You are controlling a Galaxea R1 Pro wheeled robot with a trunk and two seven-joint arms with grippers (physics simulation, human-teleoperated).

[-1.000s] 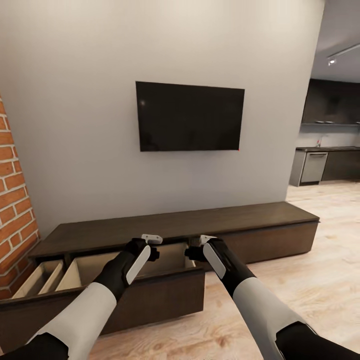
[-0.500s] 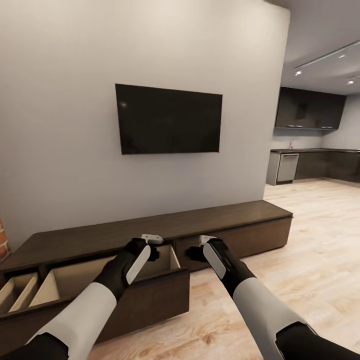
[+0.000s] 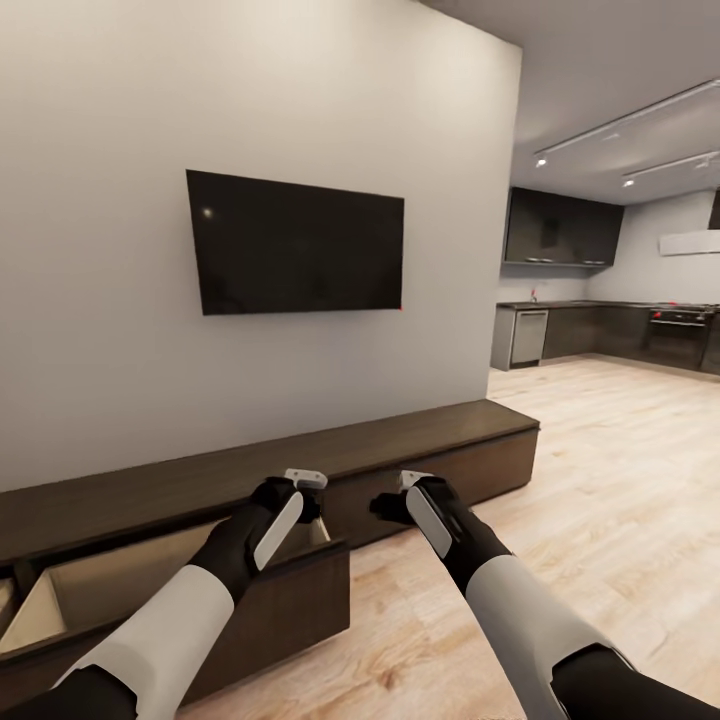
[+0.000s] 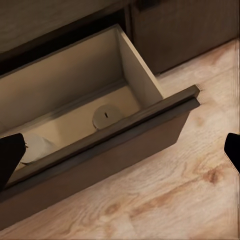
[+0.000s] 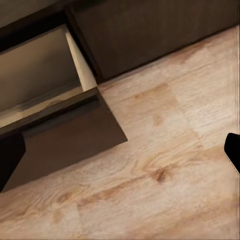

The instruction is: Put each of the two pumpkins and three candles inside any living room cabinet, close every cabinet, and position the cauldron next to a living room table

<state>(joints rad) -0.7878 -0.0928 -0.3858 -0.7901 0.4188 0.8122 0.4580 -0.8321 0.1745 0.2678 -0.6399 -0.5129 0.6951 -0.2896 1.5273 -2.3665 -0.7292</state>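
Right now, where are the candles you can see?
In the left wrist view, two candles lie inside the pulled-out drawer of the dark wood cabinet, near the drawer's front panel, below the wall TV.

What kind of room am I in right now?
Most likely a living room: a wall TV hangs over a long low cabinet with an open drawer, on a plank floor. A kitchen opens beyond.

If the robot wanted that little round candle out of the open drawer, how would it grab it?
From straight above, closing on the candle's round sides: it stands upright on the drawer floor, and the tall drawer walls block any sideways approach.
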